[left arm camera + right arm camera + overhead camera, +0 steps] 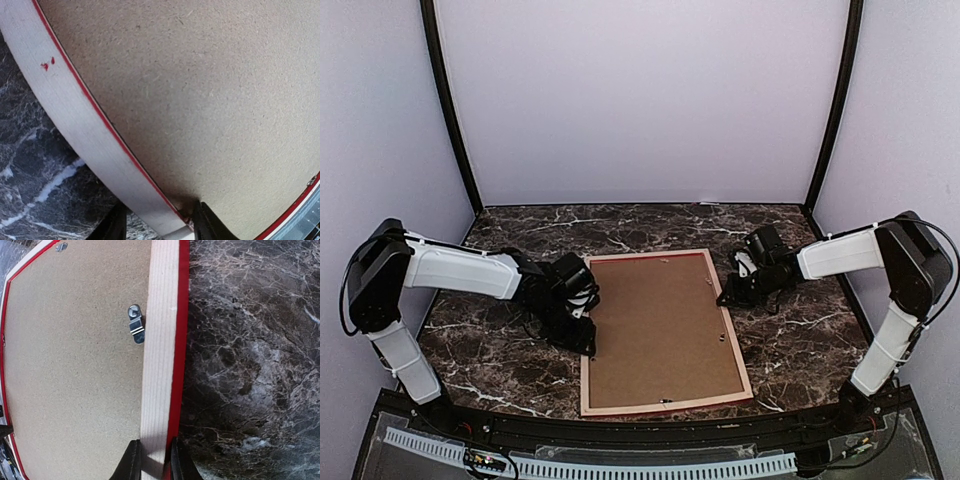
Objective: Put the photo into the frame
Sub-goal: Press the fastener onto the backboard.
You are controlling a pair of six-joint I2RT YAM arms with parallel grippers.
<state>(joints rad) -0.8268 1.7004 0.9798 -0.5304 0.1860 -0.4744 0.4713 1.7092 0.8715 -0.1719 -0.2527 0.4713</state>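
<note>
The frame [665, 403] lies face down in the middle of the table, its pale wood rear edges up and its red sides showing. A plain brown backing board [660, 325] fills it. The photo is hidden. My left gripper [585, 325] straddles the frame's left rail [95, 135], its fingers open on both sides [160, 222]. My right gripper [728, 297] is shut on the right rail [160, 365], one finger on each side [155, 460].
The table is dark marble [800, 340] with white walls close on three sides. A small metal turn clip [135, 324] sits on the backing board by the right rail. Both arms reach in low from the two sides.
</note>
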